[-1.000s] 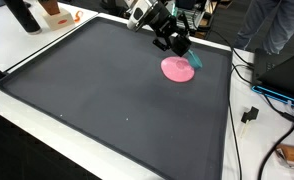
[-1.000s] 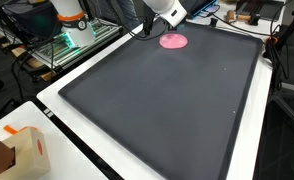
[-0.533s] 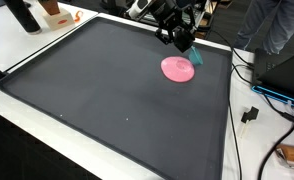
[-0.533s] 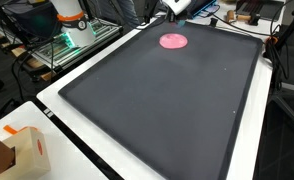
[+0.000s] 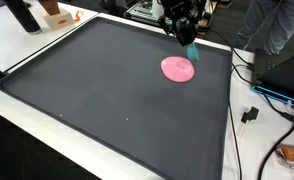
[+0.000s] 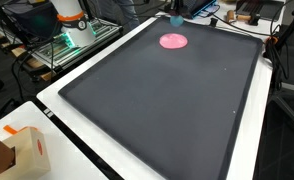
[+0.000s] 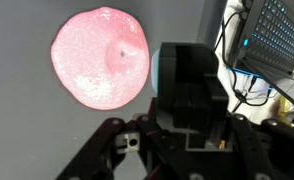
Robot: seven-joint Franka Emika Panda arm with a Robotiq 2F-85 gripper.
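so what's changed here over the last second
The gripper has lifted up and away from the pink disc. It carries the teal object with it, clamped between its fingers, and nothing was let go. The pink disc lies in the same spot on the black mat, and the mat has not shifted.

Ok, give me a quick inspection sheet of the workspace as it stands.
Surface: dark mat lying flat on a white table.
Job's things: teal object held above the mat; pink disc flat near the mat's far edge, apart from the teal object.
Clutter: cardboard box on a table corner.
Grippers: gripper shut on the teal object, raised.
Cables: black cable on the table beside the mat.
Surroundings: lit electronics off the mat.
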